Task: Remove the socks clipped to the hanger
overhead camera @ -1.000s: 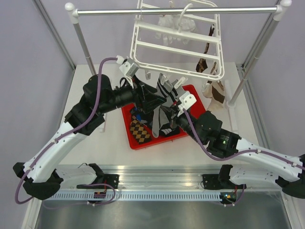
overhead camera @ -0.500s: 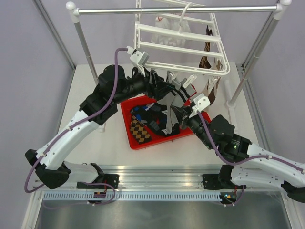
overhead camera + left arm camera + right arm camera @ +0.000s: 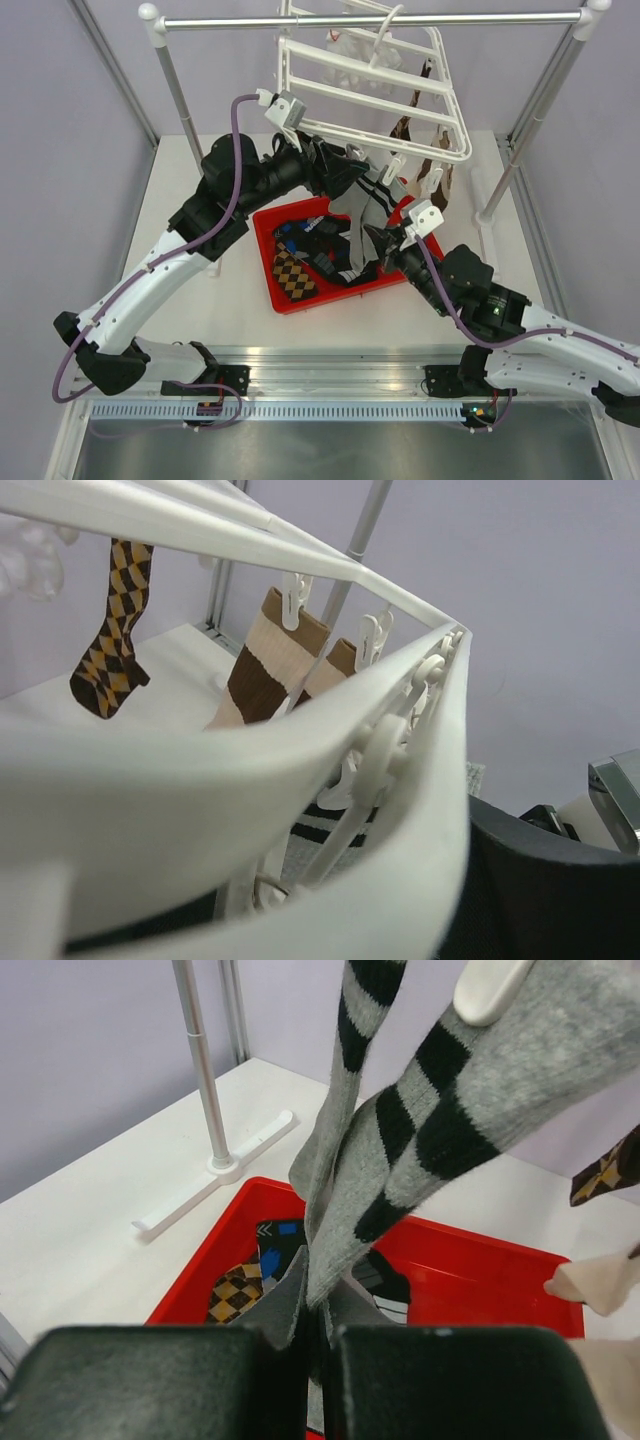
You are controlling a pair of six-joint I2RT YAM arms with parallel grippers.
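The white hanger [image 3: 372, 92] hangs from the rail, tilted. My left gripper [image 3: 345, 176] is at its near rim, which fills the left wrist view [image 3: 300, 770] between the dark fingers; it is still partly open. A grey sock with black stripes [image 3: 352, 214] hangs from a clip [image 3: 490, 990], and my right gripper [image 3: 378, 243] is shut on its lower part [image 3: 420, 1140]. The fingers [image 3: 318, 1305] pinch the fabric above the red tray [image 3: 480, 1280]. A brown-mustard argyle sock [image 3: 115, 630] and a brown-cream striped sock [image 3: 265, 665] stay clipped at the far side.
The red tray [image 3: 275, 292] below holds an argyle sock [image 3: 293, 272] and a black sock with blue marks [image 3: 275, 1245]. The silver rail stand [image 3: 370, 18] spans the back, with posts and a foot [image 3: 215, 1185] on the table. A small white cloth [image 3: 345, 50] hangs up high.
My left arm rose and reached right to the hanger's near rim, and the hanger swung a little. My right gripper kept its hold on the grey striped sock, shifting a little.
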